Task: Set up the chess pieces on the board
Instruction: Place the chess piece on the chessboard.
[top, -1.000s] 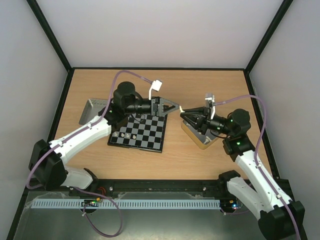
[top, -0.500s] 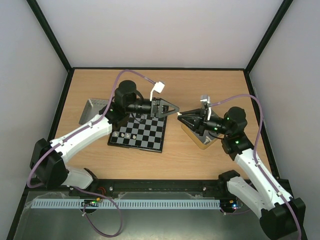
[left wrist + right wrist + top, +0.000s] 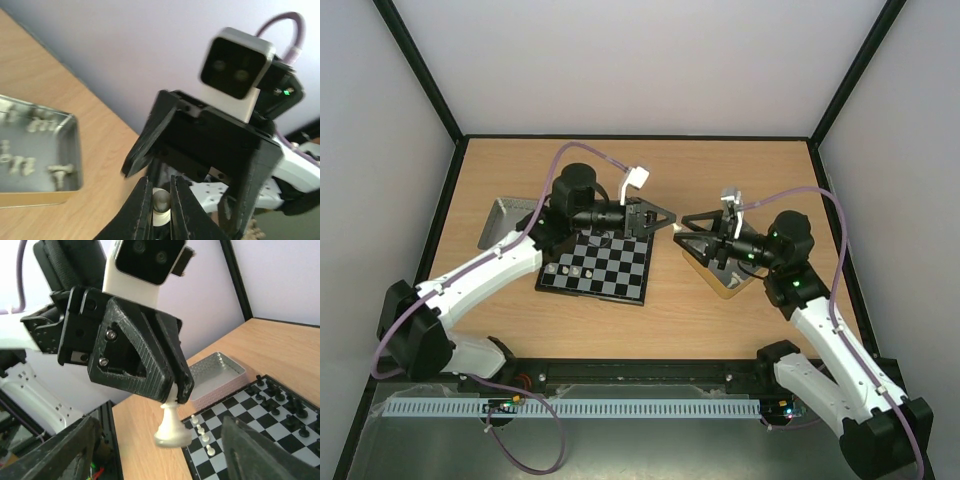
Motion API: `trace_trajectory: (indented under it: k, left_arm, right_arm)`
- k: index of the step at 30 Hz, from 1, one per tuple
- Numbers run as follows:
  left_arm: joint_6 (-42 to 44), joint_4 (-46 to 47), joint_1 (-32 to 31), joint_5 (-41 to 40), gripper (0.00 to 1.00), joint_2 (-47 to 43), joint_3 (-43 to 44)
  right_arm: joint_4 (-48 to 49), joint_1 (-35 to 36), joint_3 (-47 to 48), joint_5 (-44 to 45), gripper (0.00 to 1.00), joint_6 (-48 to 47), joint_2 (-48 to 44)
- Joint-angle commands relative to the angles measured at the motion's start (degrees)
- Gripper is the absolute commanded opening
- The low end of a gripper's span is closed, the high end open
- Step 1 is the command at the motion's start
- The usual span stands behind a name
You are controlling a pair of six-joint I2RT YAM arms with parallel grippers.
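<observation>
Handover done. My left pincer (image 3: 161, 197) has just clamped shut on a cream chess piece (image 3: 170, 426). It grips the head, with the base hanging free in the air, just off the far right corner of the board (image 3: 603, 265). A second ago it stood nearly closed and the right arm had the piece.

My right pincer (image 3: 687, 228) has now let go. Its jaws are spread wide either side of the piece, not touching it but close in. So the piece has changed hands and the left arm owns it.

A few cream pieces (image 3: 202, 435) stand in one edge row of the board, and black pieces (image 3: 280, 402) are grouped at the other end. The tin (image 3: 30, 200) under the right arm has more cream pieces lying in it. The grey tray (image 3: 498, 222) sits beyond the board's far left corner.

My read is that the task is about midway. Next, the left arm carries this piece to its square and the right arm goes back to the tin. The risk is the grip on the narrow head, which could let the piece twist on set-down.
</observation>
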Motion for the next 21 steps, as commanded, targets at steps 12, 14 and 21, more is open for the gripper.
trace_trajectory:
  k: [12, 14, 21]
  left_arm:
    - [8.1, -26.6, -0.5, -59.3, 0.02, -14.3, -7.6]
    - [5.5, -31.4, -1.4, -65.2, 0.03, -15.6, -8.4]
    - [-4.7, -37.8, -5.5, -73.6, 0.02, -21.3, -19.8]
  right_arm:
    - [-5.3, 0.3, 0.2, 22.3, 0.80, -1.1, 1.6]
    - [-5.6, 0.3, 0.4, 25.2, 0.80, -0.4, 3.1]
    - [-3.5, 0.3, -0.1, 29.4, 0.80, 2.6, 7.0]
